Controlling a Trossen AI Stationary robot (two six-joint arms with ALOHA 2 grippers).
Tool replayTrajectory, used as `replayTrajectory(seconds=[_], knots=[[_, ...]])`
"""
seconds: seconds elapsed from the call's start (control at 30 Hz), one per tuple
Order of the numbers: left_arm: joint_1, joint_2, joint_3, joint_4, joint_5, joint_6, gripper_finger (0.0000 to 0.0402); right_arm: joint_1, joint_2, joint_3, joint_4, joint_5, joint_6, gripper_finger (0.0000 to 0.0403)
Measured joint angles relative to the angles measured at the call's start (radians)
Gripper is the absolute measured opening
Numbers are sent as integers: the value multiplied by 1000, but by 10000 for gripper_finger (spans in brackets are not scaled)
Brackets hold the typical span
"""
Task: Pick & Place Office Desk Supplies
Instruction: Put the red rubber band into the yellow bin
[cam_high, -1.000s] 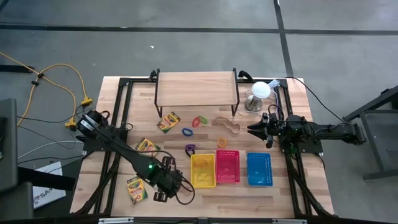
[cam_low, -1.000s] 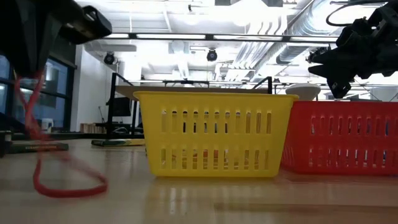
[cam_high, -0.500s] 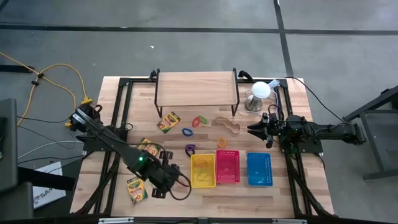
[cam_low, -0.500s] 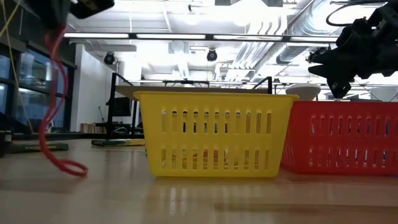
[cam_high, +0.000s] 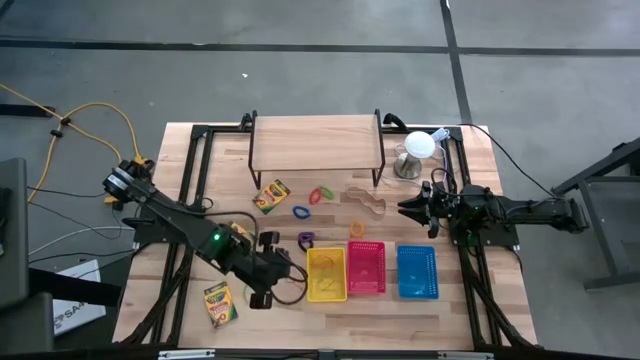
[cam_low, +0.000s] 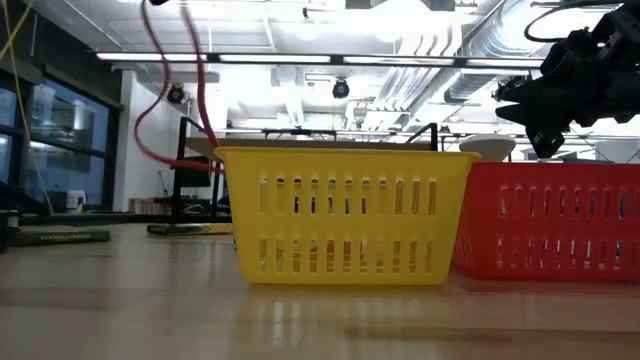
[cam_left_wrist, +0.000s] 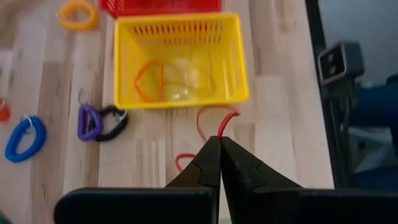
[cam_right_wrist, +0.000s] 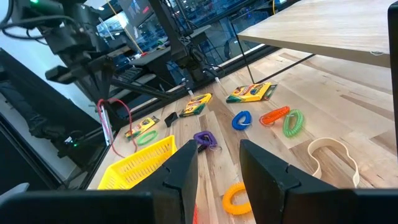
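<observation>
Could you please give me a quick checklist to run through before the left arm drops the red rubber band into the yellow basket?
1. Left claw shut on red rubber band: ok.
2. Band lifted clear of the table: ok.
3. Band over the yellow basket: not ok, it hangs beside it.
4. Room in the basket: ok, only a few bands inside.
5. Right claw out of the way: ok.

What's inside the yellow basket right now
In the yellow basket lies an orange rubber-band loop beside pale loops. The near wall hides its front edge.
</observation>
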Motion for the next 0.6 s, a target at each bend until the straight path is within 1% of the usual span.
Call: replayTrajectory(seconds=[0.37,0.6], knots=[[43,-30,0,22,1,0,1,0,0,0,0,0,0,107],[62,-30,0,82,2,30,1,0,0,0,0,0,0,107]])
